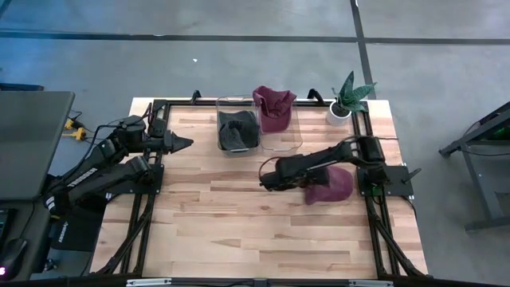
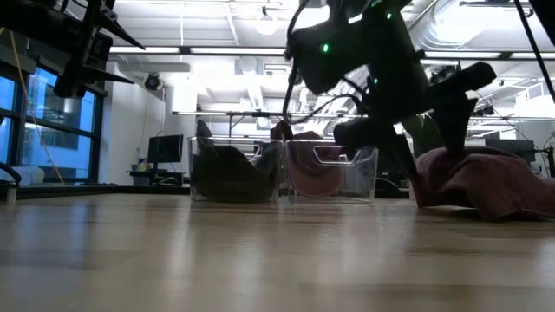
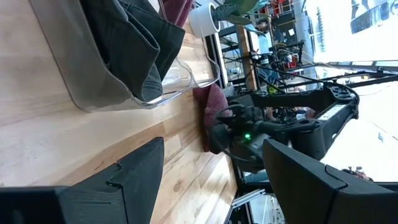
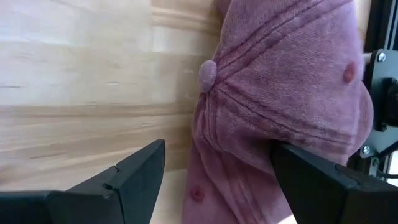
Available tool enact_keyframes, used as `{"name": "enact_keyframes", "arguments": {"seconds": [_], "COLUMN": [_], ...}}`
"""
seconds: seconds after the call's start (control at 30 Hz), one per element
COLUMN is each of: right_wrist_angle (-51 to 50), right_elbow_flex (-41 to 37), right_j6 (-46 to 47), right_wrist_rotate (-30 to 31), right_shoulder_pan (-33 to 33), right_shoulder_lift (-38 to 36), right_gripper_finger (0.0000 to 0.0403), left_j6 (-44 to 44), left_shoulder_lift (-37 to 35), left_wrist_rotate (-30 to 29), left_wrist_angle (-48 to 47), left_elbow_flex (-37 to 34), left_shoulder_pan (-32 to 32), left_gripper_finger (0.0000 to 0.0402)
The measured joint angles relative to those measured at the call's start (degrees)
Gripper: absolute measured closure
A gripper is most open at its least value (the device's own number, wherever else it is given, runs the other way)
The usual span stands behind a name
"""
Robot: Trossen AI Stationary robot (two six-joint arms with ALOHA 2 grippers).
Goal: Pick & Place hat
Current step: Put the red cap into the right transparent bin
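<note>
Our right gripper [image 4: 214,180] hangs released over the soft maroon fabric cap [image 1: 331,185] lying on the pale wooden table [image 1: 239,223], and we risk pinching only loose cloth, letting it slip free on lifting.

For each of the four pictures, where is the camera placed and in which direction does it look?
High: above, looking straight down; both arms show, left gripper and right gripper.
Low: table height, level towards the bins; an arm comes from above.
Left wrist: past its open fingers to the dark hat's bin.
Right wrist: past its open fingers, close on the maroon hat.
Shared: all four show that hat on the table.
</note>
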Motion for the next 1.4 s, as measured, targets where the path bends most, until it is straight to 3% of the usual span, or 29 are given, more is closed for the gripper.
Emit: {"name": "enact_keyframes", "arguments": {"seconds": [0.23, 0.63, 1.17, 1.3, 1.4], "right_wrist_angle": [-3.23, -6.00, -6.03, -6.05, -5.96], "right_elbow_flex": [0.00, -1.82, -9.84, -10.07, -9.91], "right_j6": [-0.50, 2.18, 2.00, 2.01, 1.53], "right_wrist_rotate": [-2.80, -1.18, -4.47, -4.47, -4.35], "right_shoulder_pan": [-0.15, -0.13, 1.56, 1.56, 1.62], "right_shoulder_lift": [2.98, 3.37, 3.21, 3.17, 2.44], "right_gripper_finger": [0.0116, 0.0124, 0.0233, 0.0283, 0.0346], "left_j6": [0.01, 0.01, 0.01, 0.01, 0.00], "left_shoulder_lift": [0.00, 0.00, 0.00, 0.00, 0.00], "left_wrist_rotate": [1.30, 1.60, 1.60, 1.60, 1.60], "left_wrist_angle": [0.02, 0.00, -0.03, -0.05, -0.29], "left_elbow_flex": [0.00, 0.00, 0.00, 0.00, 0.00], "left_shoulder_pan": [-0.01, 0.00, 0.00, 0.00, 0.00], "left_gripper_finger": [0.0138, 0.0138, 0.0138, 0.0138, 0.0138]}}
